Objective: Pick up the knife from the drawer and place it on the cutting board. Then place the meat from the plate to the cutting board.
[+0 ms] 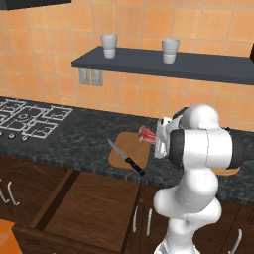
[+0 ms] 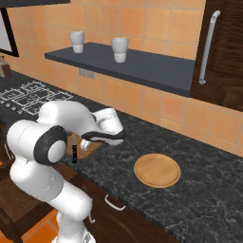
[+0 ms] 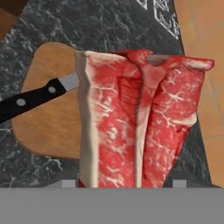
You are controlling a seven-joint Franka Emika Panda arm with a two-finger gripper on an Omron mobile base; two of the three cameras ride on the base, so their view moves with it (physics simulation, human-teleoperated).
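The cutting board (image 1: pixel 130 149) lies flat on the dark speckled counter (image 1: pixel 74 141), and everything else is placed from it. The knife (image 1: pixel 126 157) rests across the board's near-left part, its grey blade pointing toward the stove (image 1: pixel 30 119) side and its black handle reaching over the board's front edge toward the drawer (image 1: pixel 87 208), which stands pulled open below the counter, just in front of the board. The meat (image 3: pixel 140 118) hangs above the board's far right part: in the hand view the red, white-marbled slab rises from between the finger tips at the bottom edge, and the board and the knife's handle show behind it, so the gripper (image 1: pixel 159 138) is clamped on the meat and holds it clear of the wood. In the left base view the meat (image 1: pixel 147 134) shows just over the board's back corner, beside the white hand. The plate (image 2: pixel 157 170) sits bare on the counter to the right of the board, apart from it. On the wall shelf (image 1: pixel 163 64) behind the board stand two white cups (image 1: pixel 108 46).
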